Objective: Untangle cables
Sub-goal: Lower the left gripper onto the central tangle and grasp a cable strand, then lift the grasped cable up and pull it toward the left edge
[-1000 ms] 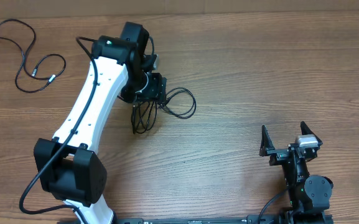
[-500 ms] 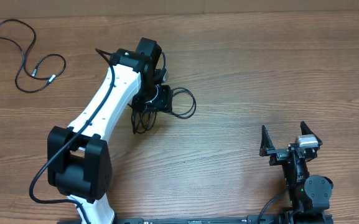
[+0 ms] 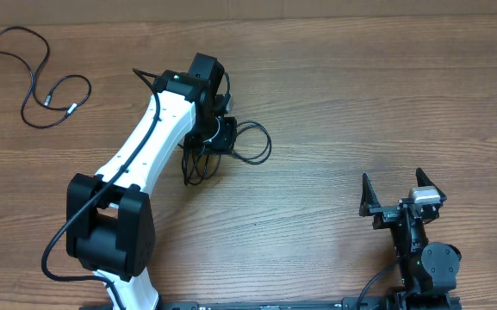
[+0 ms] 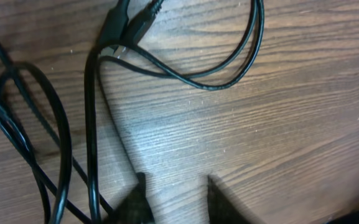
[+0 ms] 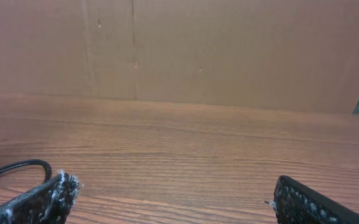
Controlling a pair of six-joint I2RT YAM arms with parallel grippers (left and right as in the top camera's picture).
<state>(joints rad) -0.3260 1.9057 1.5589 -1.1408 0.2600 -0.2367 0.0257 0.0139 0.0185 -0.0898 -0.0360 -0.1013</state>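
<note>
The tangled cables [image 3: 198, 164] lie as thin black loops in the middle of the wooden table, with one loop reaching right [image 3: 268, 145]. My left gripper [image 3: 221, 138] is down over the tangle. In the left wrist view its fingertips [image 4: 174, 190] stand a little apart, with only bare wood between them. Strands [image 4: 92, 124] run just left of the left fingertip, and two plug ends [image 4: 126, 22] lie ahead. Another cable [image 3: 29, 84] lies loose at the far left corner. My right gripper [image 3: 401, 200] [image 5: 176, 199] is wide open and holds nothing near the front right.
The left arm's white link [image 3: 149, 146] slants from its base at the front left over the table. A cardboard wall [image 5: 229, 50] stands beyond the table's far edge. A thick black cord [image 5: 17, 167] shows at the left edge of the right wrist view.
The left arm swung right and settled over the tangle, and its jaws narrowed. The cables and the right arm have not visibly moved.
</note>
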